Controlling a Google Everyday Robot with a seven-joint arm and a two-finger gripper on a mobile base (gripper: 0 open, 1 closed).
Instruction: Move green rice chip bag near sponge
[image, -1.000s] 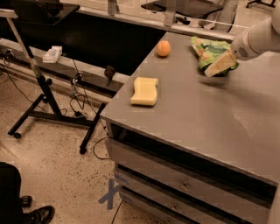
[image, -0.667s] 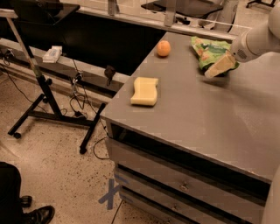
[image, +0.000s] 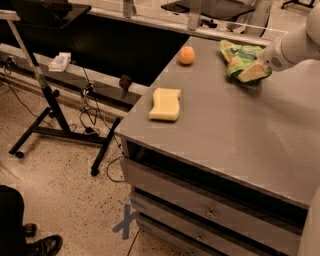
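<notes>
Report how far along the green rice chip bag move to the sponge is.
Done: the gripper is on the green rice chip bag at the far side of the table. In hand: apparently getting hold of the bag. Left: the whole carry; the bag lies well apart from the sponge near the front-left edge.

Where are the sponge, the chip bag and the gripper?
Sponge (image: 165, 104), camera view, middle of its top.
Chip bag (image: 239, 53), camera view, green front.
Gripper (image: 251, 73), camera view, its tip, at the bag's near edge.
</notes>
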